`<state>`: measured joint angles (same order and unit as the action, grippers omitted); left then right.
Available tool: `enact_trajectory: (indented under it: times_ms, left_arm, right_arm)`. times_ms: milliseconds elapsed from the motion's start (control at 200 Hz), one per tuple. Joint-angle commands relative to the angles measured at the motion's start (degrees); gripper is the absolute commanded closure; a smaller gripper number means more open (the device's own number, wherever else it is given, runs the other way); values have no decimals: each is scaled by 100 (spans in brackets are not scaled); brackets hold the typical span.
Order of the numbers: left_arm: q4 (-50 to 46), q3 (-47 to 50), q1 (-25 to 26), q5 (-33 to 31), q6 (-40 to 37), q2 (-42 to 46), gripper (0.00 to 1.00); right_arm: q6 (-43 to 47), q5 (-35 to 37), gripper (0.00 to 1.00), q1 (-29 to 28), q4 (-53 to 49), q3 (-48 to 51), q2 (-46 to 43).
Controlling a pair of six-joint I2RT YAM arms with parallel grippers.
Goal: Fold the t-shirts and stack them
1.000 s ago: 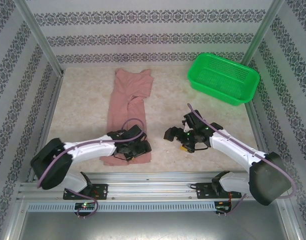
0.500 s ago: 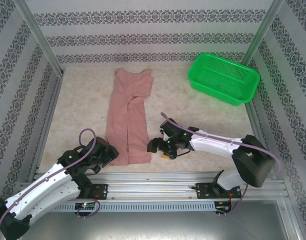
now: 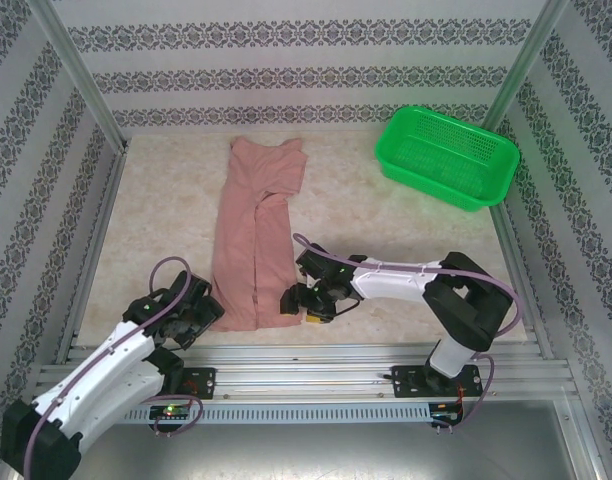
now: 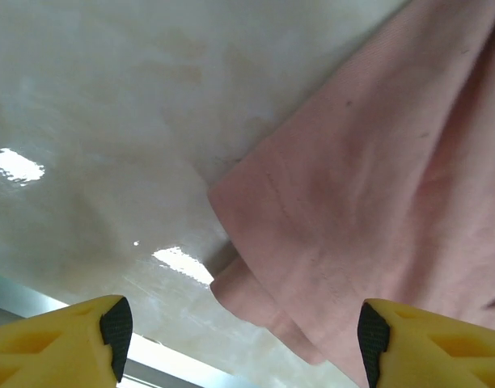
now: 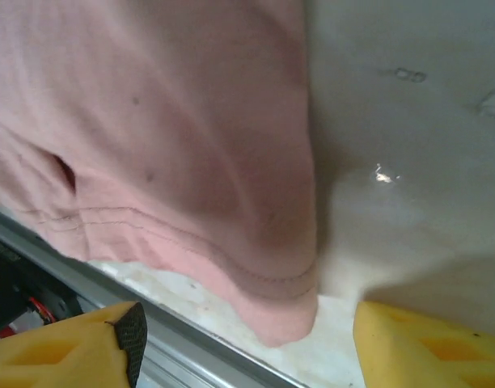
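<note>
The salmon-pink t-shirt point(image 3: 258, 240) lies folded lengthwise into a long narrow strip, collar end far and hem end near. My left gripper point(image 3: 199, 312) sits low at the hem's near left corner. In the left wrist view its jaws point(image 4: 244, 331) are open, and that corner of the t-shirt point(image 4: 377, 162) lies just ahead between them. My right gripper point(image 3: 298, 300) is at the hem's near right corner. In the right wrist view the stitched hem corner of the t-shirt point(image 5: 167, 121) hangs between the open jaws of the right gripper point(image 5: 247, 339), unclamped.
A green mesh basket point(image 3: 446, 157) stands at the back right of the table. The metal rail point(image 3: 306, 355) runs along the near edge, right under both grippers, and shows as a grey strip point(image 5: 200, 349) in the right wrist view. Patterned walls enclose the table.
The left gripper came off the hem and swung back to just left of the shirt's near corner. The right gripper travelled left to the near right corner, its jaws narrowing.
</note>
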<state>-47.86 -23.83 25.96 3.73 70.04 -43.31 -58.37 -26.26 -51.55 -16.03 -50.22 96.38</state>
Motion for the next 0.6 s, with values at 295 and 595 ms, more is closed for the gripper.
enact_trajectory:
  times_ms: [295, 595]
  left_arm:
    - [2087, 389, -113, 864, -526, -941, 31]
    - [2262, 258, -134, 977, -817, -1215, 60]
  right_arm:
    - [131, 98, 39, -199, 5, -615, 675]
    - [147, 76, 65, -292, -166, -986, 976]
